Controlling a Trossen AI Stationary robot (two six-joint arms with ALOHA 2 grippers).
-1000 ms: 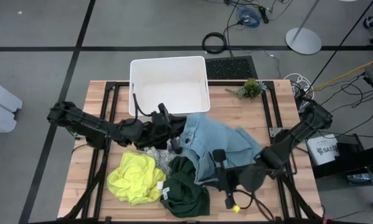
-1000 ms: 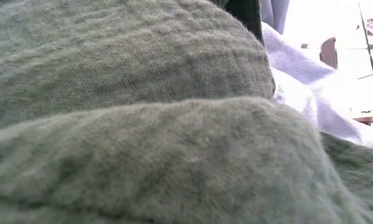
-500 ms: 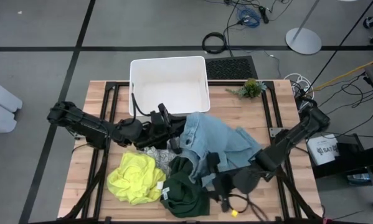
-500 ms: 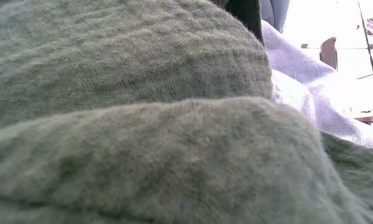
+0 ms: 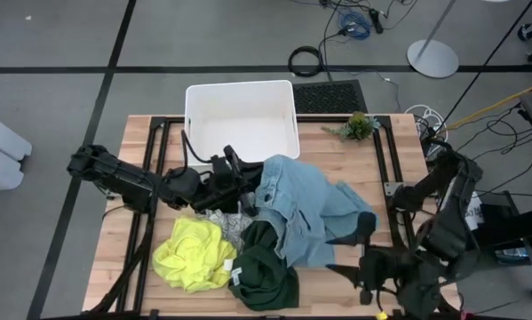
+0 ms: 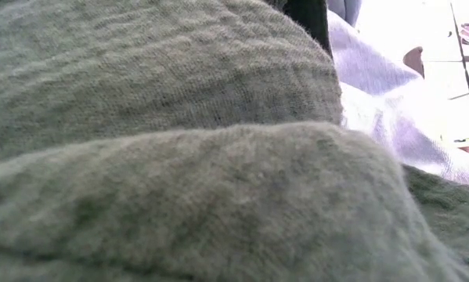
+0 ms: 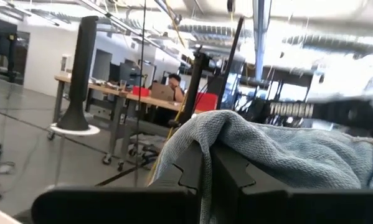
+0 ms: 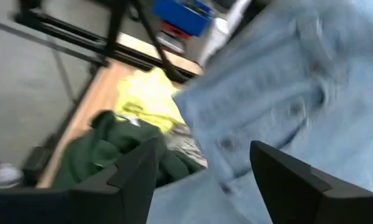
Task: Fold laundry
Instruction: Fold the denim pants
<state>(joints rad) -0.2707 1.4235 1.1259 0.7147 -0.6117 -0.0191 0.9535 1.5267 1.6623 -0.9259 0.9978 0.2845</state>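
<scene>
Left gripper (image 5: 248, 191) jaws clench the light blue garment's (image 5: 310, 209) edge near the white bin (image 5: 242, 116). Right gripper (image 5: 353, 253) jaws stand released beside its lower corner, over bare desk (image 5: 337, 151). The garment's long axis runs diagonally across the desk.

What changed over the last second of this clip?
The right tool let go of the light blue garment, opened, and its arm swung back toward the table's near right corner. The garment's near edge settled flatter. The left tool stayed shut on that garment's far-left edge. The yellow garment, dark green garment and white bin did not move.
</scene>
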